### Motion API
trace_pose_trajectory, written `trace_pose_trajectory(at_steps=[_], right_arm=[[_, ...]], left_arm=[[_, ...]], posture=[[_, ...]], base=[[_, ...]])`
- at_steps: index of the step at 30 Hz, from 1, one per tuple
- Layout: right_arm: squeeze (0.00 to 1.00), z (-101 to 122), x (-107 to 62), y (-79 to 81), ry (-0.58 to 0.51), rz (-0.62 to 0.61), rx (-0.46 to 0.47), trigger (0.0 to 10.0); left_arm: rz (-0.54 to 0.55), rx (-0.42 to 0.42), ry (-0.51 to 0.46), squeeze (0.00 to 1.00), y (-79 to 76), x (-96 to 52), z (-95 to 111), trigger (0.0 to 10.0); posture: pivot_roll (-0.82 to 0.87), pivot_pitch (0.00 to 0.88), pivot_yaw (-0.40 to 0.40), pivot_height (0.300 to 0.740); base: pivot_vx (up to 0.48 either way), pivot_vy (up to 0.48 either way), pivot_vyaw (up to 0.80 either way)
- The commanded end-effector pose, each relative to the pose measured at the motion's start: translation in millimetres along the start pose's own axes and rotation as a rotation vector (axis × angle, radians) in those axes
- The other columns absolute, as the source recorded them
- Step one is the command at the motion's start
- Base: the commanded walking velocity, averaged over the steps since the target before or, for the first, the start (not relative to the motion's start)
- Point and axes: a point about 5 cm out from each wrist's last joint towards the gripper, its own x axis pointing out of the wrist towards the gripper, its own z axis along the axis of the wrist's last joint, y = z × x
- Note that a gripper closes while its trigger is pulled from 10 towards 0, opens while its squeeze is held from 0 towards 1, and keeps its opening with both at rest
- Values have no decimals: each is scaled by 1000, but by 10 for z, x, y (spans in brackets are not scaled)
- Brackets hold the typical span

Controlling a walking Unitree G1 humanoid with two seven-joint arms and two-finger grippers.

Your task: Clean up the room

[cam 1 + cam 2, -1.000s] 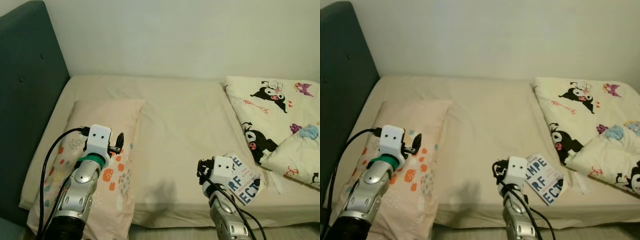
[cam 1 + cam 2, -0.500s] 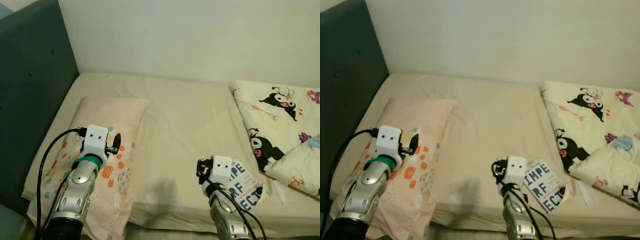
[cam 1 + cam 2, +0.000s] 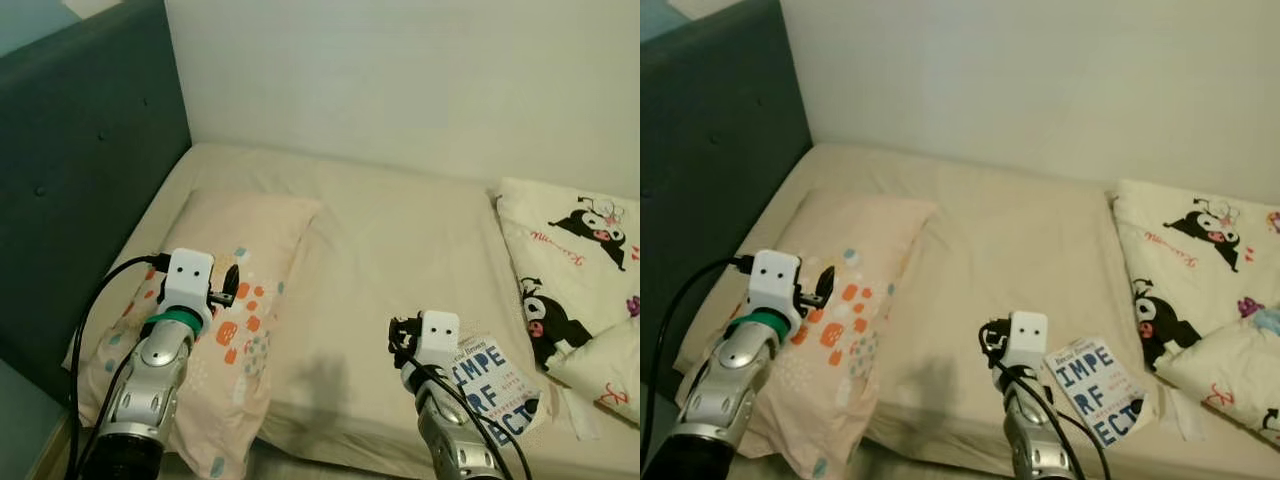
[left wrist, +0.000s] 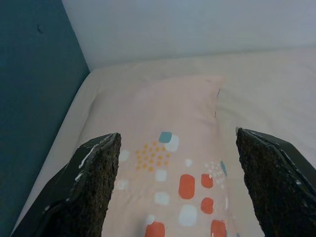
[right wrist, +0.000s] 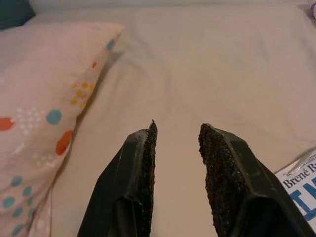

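Your left gripper (image 4: pixel 177 187) hangs wide open over the soft spotted pillow (image 3: pixel 240 300). Right gripper (image 5: pixel 175 163), fingers slightly parted & empty, sits above the smooth sheet (image 3: pixel 400 250), beside the flat glossy book (image 3: pixel 495 390).

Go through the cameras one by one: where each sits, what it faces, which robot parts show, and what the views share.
Left eye view: head, looking down at the bed; both arms show.
Right eye view: same scene, with the book.
Left wrist view: over the pillow, wide-spread fingers.
Right wrist view: over the sheet, near-closed fingers.
Shared: the pillow.
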Motion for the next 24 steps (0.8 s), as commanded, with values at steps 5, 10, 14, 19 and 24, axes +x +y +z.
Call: trace_pose_trajectory(at_steps=[5, 10, 14, 19, 24], right_arm=[[0, -34, -17, -49, 9, -15, -8, 10000], [0, -38, -17, -58, 12, -19, -5, 10000], [0, -38, -17, -63, 13, -21, -5, 10000], [0, -40, -19, -68, 15, -22, -6, 10000], [0, -44, -19, -65, 17, -19, -6, 10000]], left_arm=[[-4, 2, 20, 0, -13, -7, -36, 10000], [-1, 4, 21, 0, 1, -6, -36, 10000], [2, 5, 20, 0, 8, -7, -32, 10000], [-6, -78, 12, 0, 6, -14, -3, 10000], [-7, -90, 7, 0, 12, -21, 1, 10000]], posture=[[102, 0, 13, 740], [102, 0, 13, 740], [102, 0, 13, 740], [103, 0, 10, 740], [103, 0, 10, 740]], base=[[0, -480, 0], [0, -480, 0], [0, -480, 0], [0, 96, 0], [0, 480, 0]])
